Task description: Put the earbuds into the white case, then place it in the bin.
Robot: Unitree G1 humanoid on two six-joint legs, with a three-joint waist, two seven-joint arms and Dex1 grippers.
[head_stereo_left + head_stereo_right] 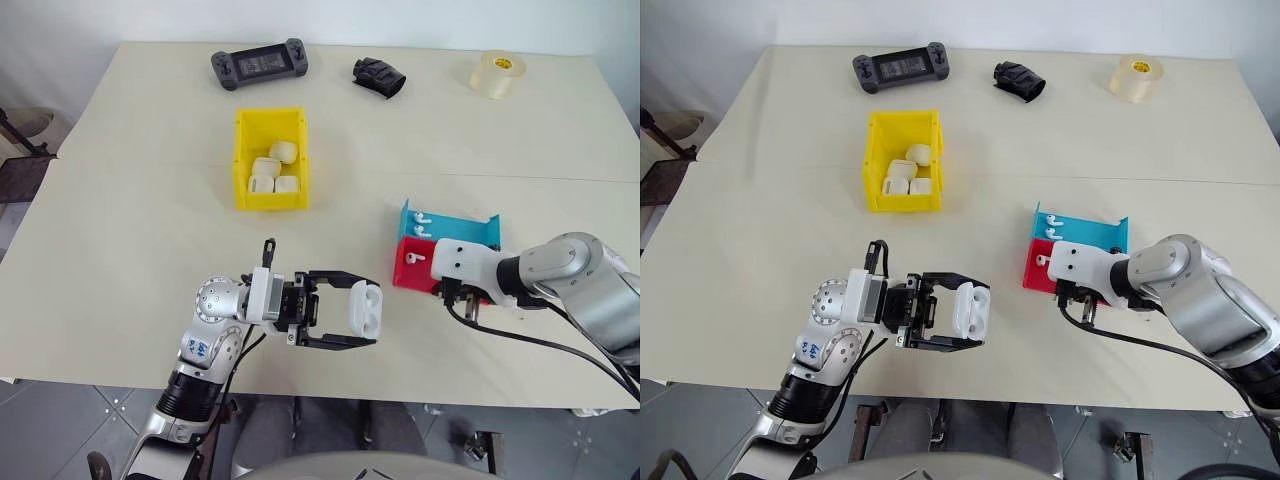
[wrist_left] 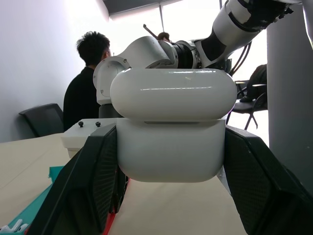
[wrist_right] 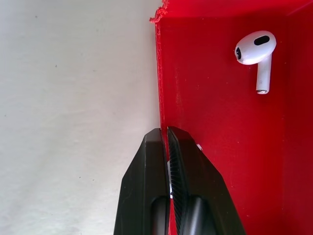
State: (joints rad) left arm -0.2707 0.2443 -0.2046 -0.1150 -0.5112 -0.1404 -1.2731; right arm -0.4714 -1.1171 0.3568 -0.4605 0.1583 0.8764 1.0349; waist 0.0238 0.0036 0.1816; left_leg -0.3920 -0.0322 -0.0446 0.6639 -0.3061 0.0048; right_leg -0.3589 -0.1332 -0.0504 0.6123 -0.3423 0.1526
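Case (image 1: pixel 361 310) sits clamped in the left gripper (image 1: pixel 352 312) above the desk (image 1: pixel 120 260), lid open, held toward the right arm. Right gripper (image 3: pixel 168 142) is pinched shut at the red tray's (image 3: pixel 205 88) wall; whether it holds an earbud I cannot tell. One earbud (image 3: pixel 256 54) lies loose in the red tray, others in the blue tray (image 1: pixel 470 228). Loading looks barely begun; closing the case and dropping it in the bin (image 1: pixel 244 160) remain

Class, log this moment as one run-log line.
left gripper: shut on white case | right gripper: shut, at red tray | earbud in tray
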